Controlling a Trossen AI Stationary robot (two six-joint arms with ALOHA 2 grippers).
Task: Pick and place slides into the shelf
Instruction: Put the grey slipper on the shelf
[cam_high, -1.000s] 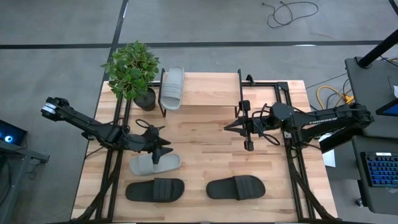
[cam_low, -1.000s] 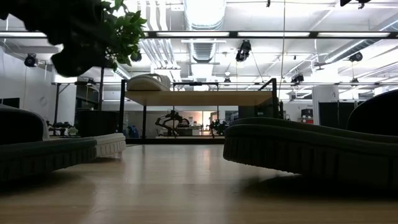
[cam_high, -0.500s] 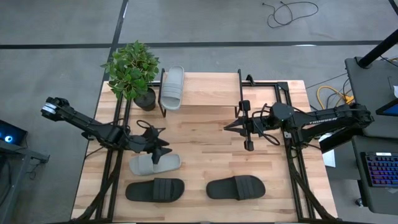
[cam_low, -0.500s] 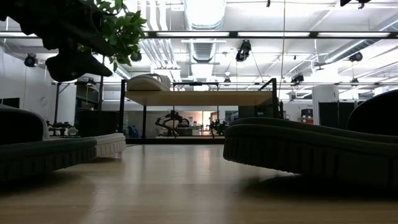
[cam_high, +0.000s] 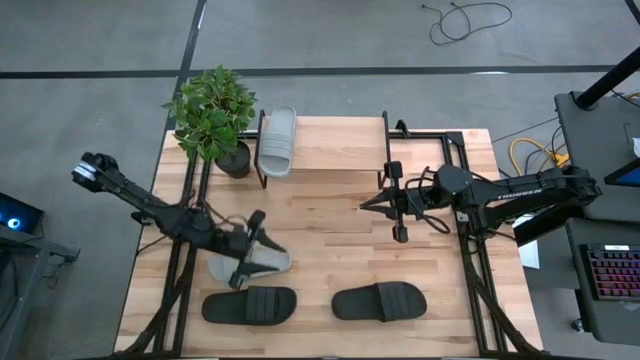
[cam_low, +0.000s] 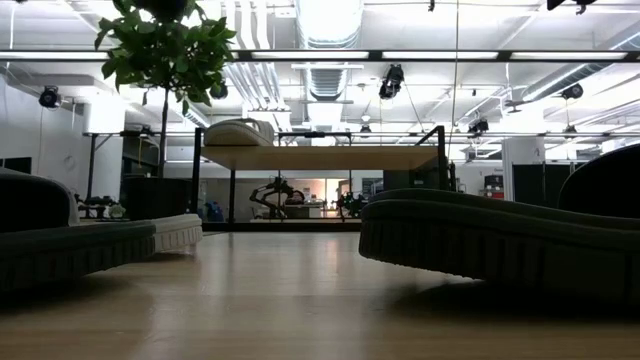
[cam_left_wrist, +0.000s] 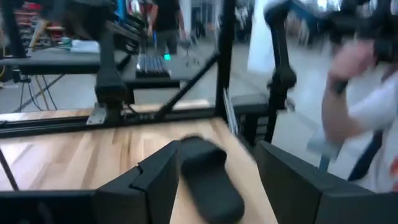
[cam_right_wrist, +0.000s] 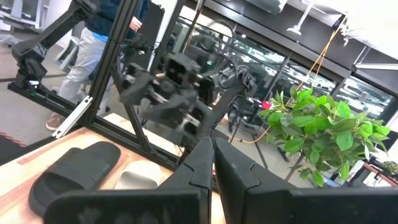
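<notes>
Since the frame a second back, your left gripper (cam_high: 247, 248) swung round over the grey slide on the table (cam_high: 249, 263) and rose above it, turning from pointing across the board to pointing level, high above the sandal, with its jaws spread wide; the right arm did not shift. That grey slide lay at about 8 o'clock from the table's centre, still flat on the wood and not yet gripped as far as the overhead view showed. Its twin, the other grey slide (cam_high: 277, 141), already sat on the shelf (cam_high: 330, 146) at 12 o'clock, at the shelf's left end beside the potted plant (cam_high: 211, 112). Two black ones waited along the near edge: the left black slide (cam_high: 249, 305) at 7 o'clock and the right black slide (cam_high: 379, 301) at 5 o'clock. Your right gripper (cam_high: 396, 203) hung idle just right of centre, fingers pressed together in its wrist view. You were, by my reading, at the pick of the second grey slide; next you needed to settle the fingers across its strap or edge, close firmly, then lift clear and carry it up to the free board beside its twin.
</notes>
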